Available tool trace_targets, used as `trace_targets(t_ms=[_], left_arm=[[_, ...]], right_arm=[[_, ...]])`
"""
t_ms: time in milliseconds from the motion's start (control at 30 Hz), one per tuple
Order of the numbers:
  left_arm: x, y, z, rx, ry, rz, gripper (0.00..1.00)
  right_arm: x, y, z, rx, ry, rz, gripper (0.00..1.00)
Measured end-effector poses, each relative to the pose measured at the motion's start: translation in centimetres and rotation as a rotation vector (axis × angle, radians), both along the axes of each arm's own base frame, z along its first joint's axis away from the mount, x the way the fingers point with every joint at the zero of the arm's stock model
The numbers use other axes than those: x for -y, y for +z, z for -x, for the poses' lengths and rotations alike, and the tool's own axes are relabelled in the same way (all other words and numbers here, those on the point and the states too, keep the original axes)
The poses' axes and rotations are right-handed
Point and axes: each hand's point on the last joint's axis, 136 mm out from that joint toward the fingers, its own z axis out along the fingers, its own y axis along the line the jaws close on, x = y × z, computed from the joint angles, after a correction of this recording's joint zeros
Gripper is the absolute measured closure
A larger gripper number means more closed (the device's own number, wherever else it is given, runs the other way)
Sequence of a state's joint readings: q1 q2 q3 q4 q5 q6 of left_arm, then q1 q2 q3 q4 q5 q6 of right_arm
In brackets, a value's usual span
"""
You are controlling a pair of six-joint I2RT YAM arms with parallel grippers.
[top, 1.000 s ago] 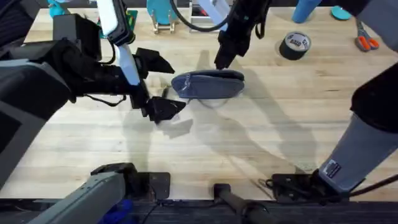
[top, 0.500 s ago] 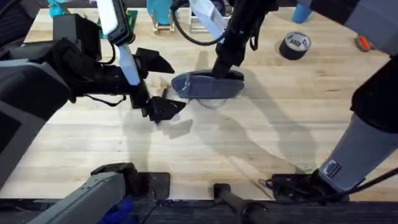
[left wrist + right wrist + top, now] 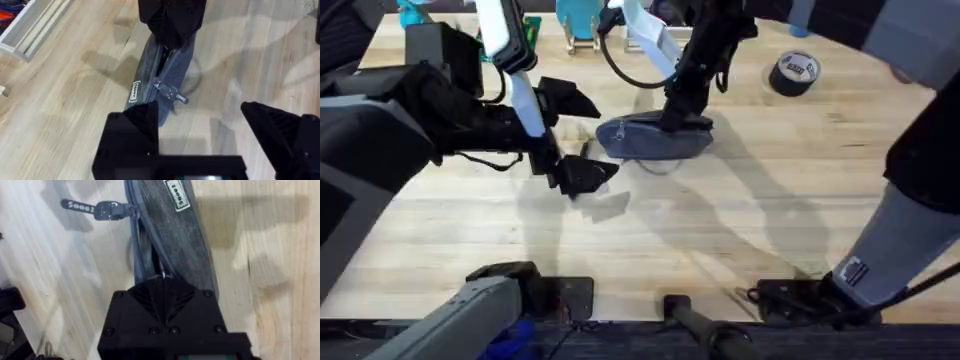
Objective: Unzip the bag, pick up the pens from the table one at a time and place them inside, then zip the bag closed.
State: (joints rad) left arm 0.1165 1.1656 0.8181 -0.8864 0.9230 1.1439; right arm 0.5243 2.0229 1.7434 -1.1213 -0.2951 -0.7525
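From overhead, the bag (image 3: 653, 139) lies flat on the desk (image 3: 650, 240). The right gripper (image 3: 673, 118) has its tip down on the bag's top, toward the far end from the left gripper (image 3: 578, 138), which hangs just beside the bag's near end with its fingers spread wide, holding nothing. A tape roll (image 3: 793, 72) sits well apart from the bag.

In the left wrist view, the bag (image 3: 167, 75) shows its soft, creased fabric; it looks light and floppy, likely to slide or bunch if pulled unbraced. The metal zipper pull (image 3: 170, 93) hangs off the near end, close to the left fingers (image 3: 132, 125); that small stiff tab seems the natural place to pinch, with the fabric pinned by the other arm.

The right wrist view adds what overhead hides: the bag (image 3: 172, 235) has its zipper already parted into a dark slot, and the right fingers (image 3: 162, 292) are pressed together at that opening.
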Motion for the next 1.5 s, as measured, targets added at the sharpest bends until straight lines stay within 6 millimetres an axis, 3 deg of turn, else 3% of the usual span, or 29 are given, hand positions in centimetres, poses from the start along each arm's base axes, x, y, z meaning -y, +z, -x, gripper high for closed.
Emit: trace_targets(t_ms=[567, 767, 800, 933, 967, 1500], left_arm=[[0.0, 0.0, 0.0, 0.0, 0.0, 0.0, 0.008], [0.0, 0.0, 0.0, 0.0, 0.0, 0.0, 0.008], [0.0, 0.0, 0.0, 0.0, 0.0, 0.0, 0.008], [0.0, 0.0, 0.0, 0.0, 0.0, 0.0, 0.007], [0.0, 0.0, 0.0, 0.0, 0.0, 0.0, 0.008], [0.0, 0.0, 0.0, 0.0, 0.0, 0.0, 0.007]], right_arm=[[-0.2, -1.3, -0.1, 0.017, 0.033, -0.016, 0.952], [-0.3, -1.3, -0.2, 0.023, 0.041, -0.019, 0.673], [-0.3, -1.3, -0.2, 0.024, 0.043, -0.019, 0.592], [-0.3, -1.3, -0.3, 0.034, 0.055, -0.024, 0.059], [-0.4, -1.3, -0.3, 0.036, 0.057, -0.025, 0.02], [-0.4, -1.3, -0.5, 0.041, 0.057, -0.028, 0.006]])
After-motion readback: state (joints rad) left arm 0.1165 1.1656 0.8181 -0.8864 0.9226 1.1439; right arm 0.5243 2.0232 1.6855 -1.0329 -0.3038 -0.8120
